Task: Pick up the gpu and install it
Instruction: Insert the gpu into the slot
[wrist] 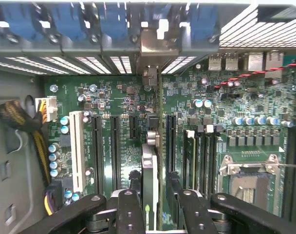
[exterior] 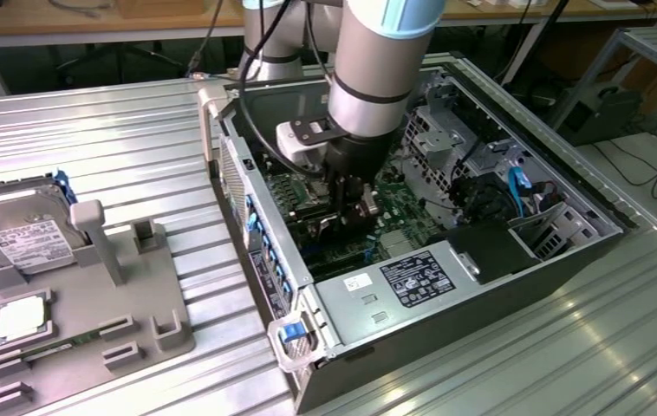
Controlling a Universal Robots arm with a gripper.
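Looking inside the computer case (exterior: pixel 502 286), we see the card (wrist: pixel 149 180) standing on edge over a slot on the green board (wrist: pixel 245 126), between the gripper (wrist: pixel 155 195) fingers, which are still open around it; seating looks unfinished.

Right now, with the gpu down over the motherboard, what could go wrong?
1. The gpu stands edge-on between the gripper fingers, in line with several near-identical black slots; a slight offset could put it in the wrong one.
2. Its silver bracket sits close to the case's rear slot frame and could catch there.
3. The arm reaches deep into the case, near parts on the board; sideways motion might snag them.
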